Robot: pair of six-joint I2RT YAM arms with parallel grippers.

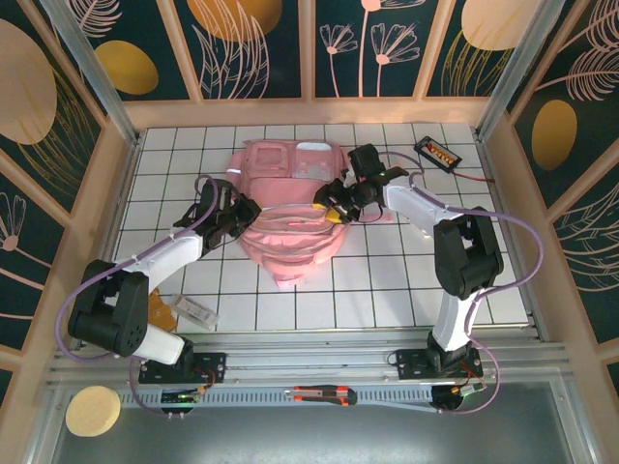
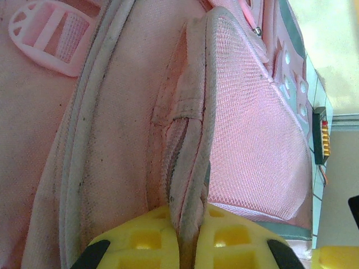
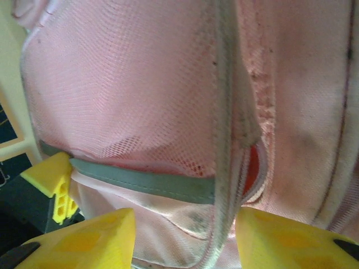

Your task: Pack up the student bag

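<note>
Left end effector (image 2: 188, 238) is pressed together on a piped seam (image 2: 190, 168) of the student bag (image 1: 290, 246), with the fabric ridge pinched between both yellow pads (image 2: 146, 238). Right end effector (image 3: 185, 235) is spread. Its pads sit either side of the pocket piping (image 3: 224, 112) at the mesh pocket (image 3: 129, 84) edge and aren't clamping it. Grey trim (image 3: 146, 182) runs under the mesh. Something red shows in the gap beside it, can't tell what.

Bag lies flat at the middle-far part of the tabletop (image 1: 387, 280). Left end effector works its left side, right one its right side.

Step in hand, best guess: getting the bag mouth open for packing. To do it well:
- Left holds its pinch as the anchor.
- Right centres on the pocket piping and closes on the cord, not on loose mesh.
- Right then pulls away from the left pinch, low and slow, so the bag doesn't drag or lift.
- Confirm the opening has actually parted before pulling harder.

Counts: one bag, two end effectors. Around it:
- one black gadget (image 1: 437, 152), far right
- one clear slim piece (image 1: 196, 310) and one orange item (image 1: 162, 311), near left, both too small to identify
- one utility knife (image 1: 324, 394) on the near rail (image 1: 290, 367)
- one wooden disc (image 1: 93, 410), near-left corner
</note>
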